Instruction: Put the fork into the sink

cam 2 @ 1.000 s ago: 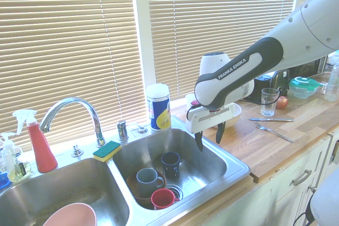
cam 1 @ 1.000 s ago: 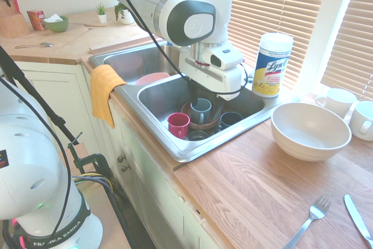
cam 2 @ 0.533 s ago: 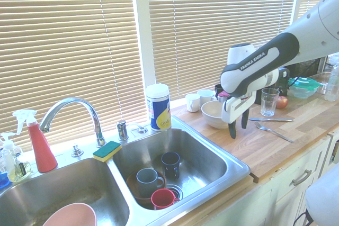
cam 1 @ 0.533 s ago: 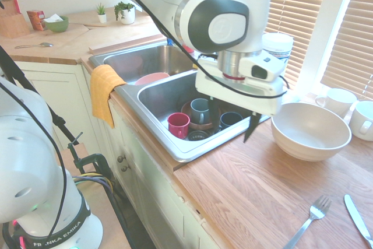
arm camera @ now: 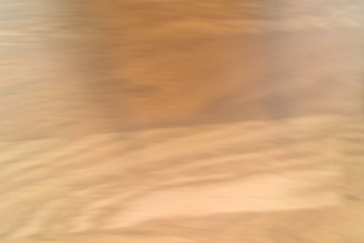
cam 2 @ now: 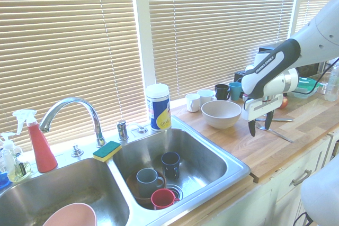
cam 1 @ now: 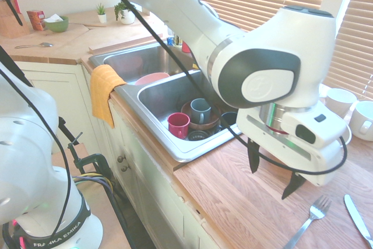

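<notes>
One slim metal fork (cam 1: 316, 213) on wood grain!
One gripper (cam 1: 273, 170) above the countertop (cam 1: 233, 205), two dark fingers spread.

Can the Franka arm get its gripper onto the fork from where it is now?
Probably yes: the fingers are open with nothing between them, hanging over the counter near the fork. The knife lies beside the fork without touching it, so the way down looks free.
</notes>
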`<state>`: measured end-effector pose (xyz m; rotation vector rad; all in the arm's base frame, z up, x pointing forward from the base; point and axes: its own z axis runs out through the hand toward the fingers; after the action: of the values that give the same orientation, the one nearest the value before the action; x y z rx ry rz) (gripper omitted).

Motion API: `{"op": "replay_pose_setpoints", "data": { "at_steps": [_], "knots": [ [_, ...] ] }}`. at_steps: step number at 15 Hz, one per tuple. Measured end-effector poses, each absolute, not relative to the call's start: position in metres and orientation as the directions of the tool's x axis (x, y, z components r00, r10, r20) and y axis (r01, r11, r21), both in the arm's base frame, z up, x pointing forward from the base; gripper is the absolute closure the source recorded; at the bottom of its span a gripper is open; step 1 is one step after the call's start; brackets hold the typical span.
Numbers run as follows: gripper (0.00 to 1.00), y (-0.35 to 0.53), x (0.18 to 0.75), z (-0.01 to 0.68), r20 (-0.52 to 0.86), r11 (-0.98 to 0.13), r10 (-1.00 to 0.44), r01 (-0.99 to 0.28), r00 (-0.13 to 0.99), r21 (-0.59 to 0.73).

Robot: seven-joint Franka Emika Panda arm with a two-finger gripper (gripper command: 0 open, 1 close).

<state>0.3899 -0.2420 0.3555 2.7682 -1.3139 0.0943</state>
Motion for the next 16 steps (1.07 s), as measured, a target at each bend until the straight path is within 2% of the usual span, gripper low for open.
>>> {"op": "replay_pose_setpoints", "data": {
  "at_steps": [8,9,16],
  "knots": [
    [0.0,-0.31,0.403,0.344,0.05,-0.57,-0.821,-0.822,0.569,-0.001],
    [1.0,-0.316,0.404,0.34,0.044,-0.576,-0.817,-0.818,0.575,0.0],
    [1.0,-0.331,0.406,0.327,0.027,-0.64,-0.768,-0.769,0.639,0.005]
  ]
}}
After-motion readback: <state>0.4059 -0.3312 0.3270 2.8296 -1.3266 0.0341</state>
